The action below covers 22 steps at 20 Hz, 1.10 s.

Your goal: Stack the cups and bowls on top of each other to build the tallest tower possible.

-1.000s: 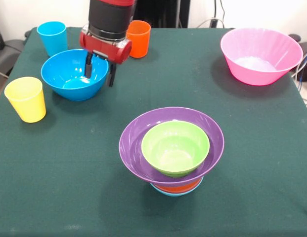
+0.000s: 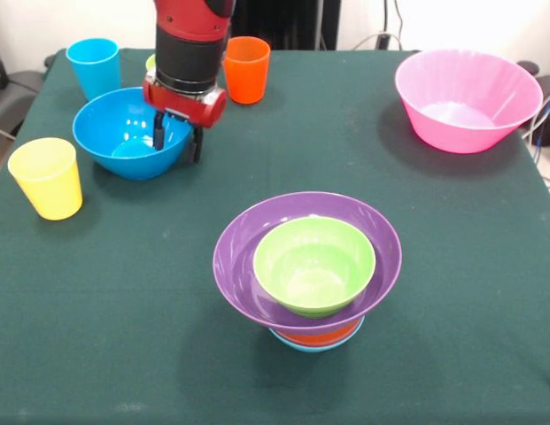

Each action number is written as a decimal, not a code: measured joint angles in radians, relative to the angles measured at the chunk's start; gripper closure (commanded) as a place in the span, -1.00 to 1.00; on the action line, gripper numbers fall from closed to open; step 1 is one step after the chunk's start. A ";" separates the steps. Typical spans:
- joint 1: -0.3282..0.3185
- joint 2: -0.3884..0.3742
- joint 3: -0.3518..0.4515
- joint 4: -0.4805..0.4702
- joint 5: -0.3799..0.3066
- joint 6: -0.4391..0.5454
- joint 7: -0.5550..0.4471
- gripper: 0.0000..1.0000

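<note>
The tower stands front centre: a green bowl sits in the wide purple bowl, on an orange bowl and a light-blue bowl. The deep blue bowl sits at the back left. My gripper is open over its right rim, one finger inside the bowl and one outside. The blue cup, orange cup and yellow cup stand upright around it. The lime green cup shows only as a sliver behind the arm. The large pink bowl is back right.
The dark green tablecloth covers the table. Its left edge runs close by the yellow cup, and its right edge runs just beyond the pink bowl. Cables lie behind the table's far edge.
My gripper has shifted a little to the left and down, settling closer over the deep blue bowl's right rim. The bowls and cups have not moved.
</note>
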<state>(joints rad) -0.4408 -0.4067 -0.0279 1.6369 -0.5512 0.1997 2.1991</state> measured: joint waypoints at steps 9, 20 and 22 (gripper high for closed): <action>0.000 -0.015 -0.008 0.000 -0.003 -0.022 0.000 1.00; 0.000 -0.025 -0.013 0.002 -0.003 -0.022 0.000 1.00; 0.001 -0.025 -0.013 0.002 -0.003 -0.022 0.000 1.00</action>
<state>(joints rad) -0.4403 -0.4316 -0.0406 1.6389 -0.5545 0.1781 2.1991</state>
